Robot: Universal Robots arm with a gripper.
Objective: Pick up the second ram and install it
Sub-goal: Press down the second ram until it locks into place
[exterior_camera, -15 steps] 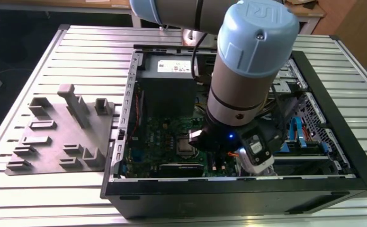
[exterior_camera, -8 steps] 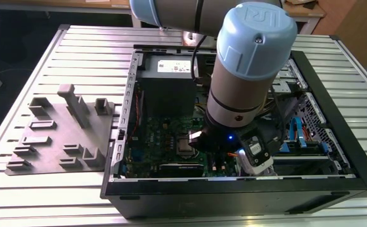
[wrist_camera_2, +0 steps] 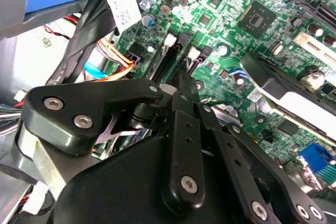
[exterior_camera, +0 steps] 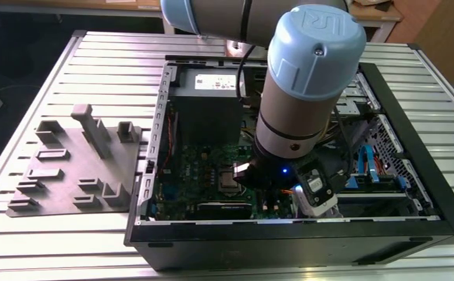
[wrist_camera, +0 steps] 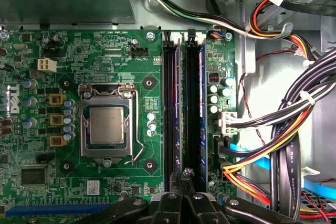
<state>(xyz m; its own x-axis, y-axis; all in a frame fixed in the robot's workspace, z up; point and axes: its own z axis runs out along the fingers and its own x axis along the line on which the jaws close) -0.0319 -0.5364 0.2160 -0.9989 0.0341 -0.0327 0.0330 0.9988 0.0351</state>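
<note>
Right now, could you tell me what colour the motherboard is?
Green, clearest in the first wrist view: the motherboard.

cable bundle crowding slots; CPU socket side open

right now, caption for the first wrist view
Tool poised over the motherboard's slots, beside the CPU.

No legible print on labels; "DELL" legible on motherboard
</note>
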